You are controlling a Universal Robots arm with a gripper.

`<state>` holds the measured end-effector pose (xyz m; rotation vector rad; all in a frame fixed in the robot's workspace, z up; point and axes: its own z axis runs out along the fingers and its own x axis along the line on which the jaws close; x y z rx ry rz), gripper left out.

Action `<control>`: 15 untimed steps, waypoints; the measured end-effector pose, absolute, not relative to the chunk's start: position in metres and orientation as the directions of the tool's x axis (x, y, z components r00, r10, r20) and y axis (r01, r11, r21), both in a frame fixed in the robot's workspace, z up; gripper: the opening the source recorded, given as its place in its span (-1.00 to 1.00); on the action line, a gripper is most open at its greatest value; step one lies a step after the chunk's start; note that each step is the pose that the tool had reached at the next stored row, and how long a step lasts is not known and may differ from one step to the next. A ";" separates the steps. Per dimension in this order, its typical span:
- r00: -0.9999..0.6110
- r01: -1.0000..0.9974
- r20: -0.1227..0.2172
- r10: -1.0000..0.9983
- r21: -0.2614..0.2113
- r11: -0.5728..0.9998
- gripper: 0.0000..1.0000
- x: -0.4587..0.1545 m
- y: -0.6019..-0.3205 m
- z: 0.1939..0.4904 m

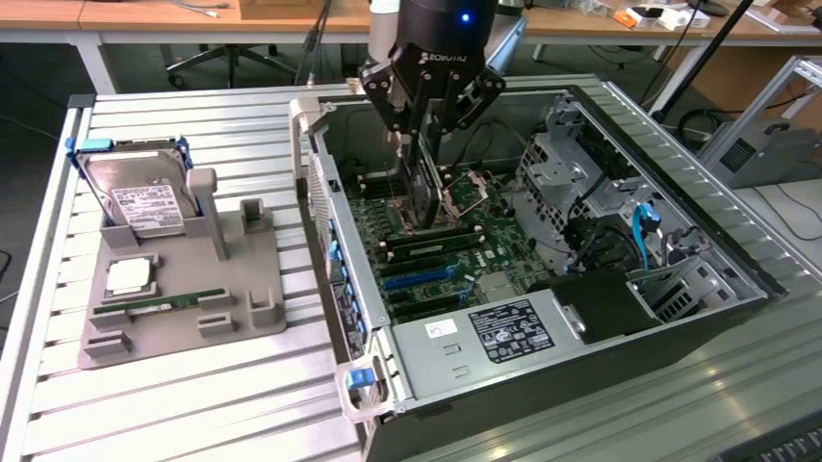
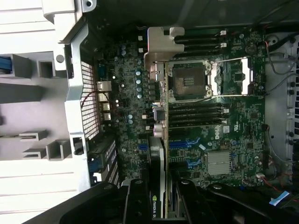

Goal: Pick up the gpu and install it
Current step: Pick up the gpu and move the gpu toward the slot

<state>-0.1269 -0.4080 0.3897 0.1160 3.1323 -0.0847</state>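
My gripper (image 1: pixel 425 127) is shut on the gpu (image 1: pixel 419 188), a thin dark card that hangs edge-down from its fingers. It is held inside the open computer case (image 1: pixel 719 250), just above the green motherboard (image 1: pixel 495 260) near the processor socket (image 1: pixel 465 197). In the wrist view the gpu (image 2: pixel 160 116) appears edge-on, with its silver bracket (image 2: pixel 161 44) at the far end. The black fingers (image 2: pixel 139 200) of the gripper (image 2: pixel 161 198) clamp it from both sides over the board's slots (image 2: pixel 180 145).
On the slatted table at the exterior view's left, a grey holder (image 1: pixel 238 279) carries a silver hard drive (image 1: pixel 141 197), a processor (image 1: pixel 129 276) and a green memory stick (image 1: pixel 161 303). The case holds a power supply (image 1: pixel 507 327), a drive cage (image 1: pixel 578 164) and cables (image 1: pixel 642 226).
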 end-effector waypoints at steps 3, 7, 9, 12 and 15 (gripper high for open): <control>-0.997 0.074 -0.008 0.074 -0.054 0.996 -0.47 -0.126 -0.408 0.389; -0.997 0.074 -0.008 0.074 -0.055 0.996 -0.47 -0.126 -0.408 0.388; -0.997 0.074 -0.008 0.074 -0.056 0.996 -0.47 -0.125 -0.408 0.388; -0.997 0.074 -0.008 0.074 -0.057 0.996 -0.47 -0.125 -0.408 0.387; -0.997 0.074 -0.008 0.074 -0.057 0.996 -0.47 -0.124 -0.409 0.386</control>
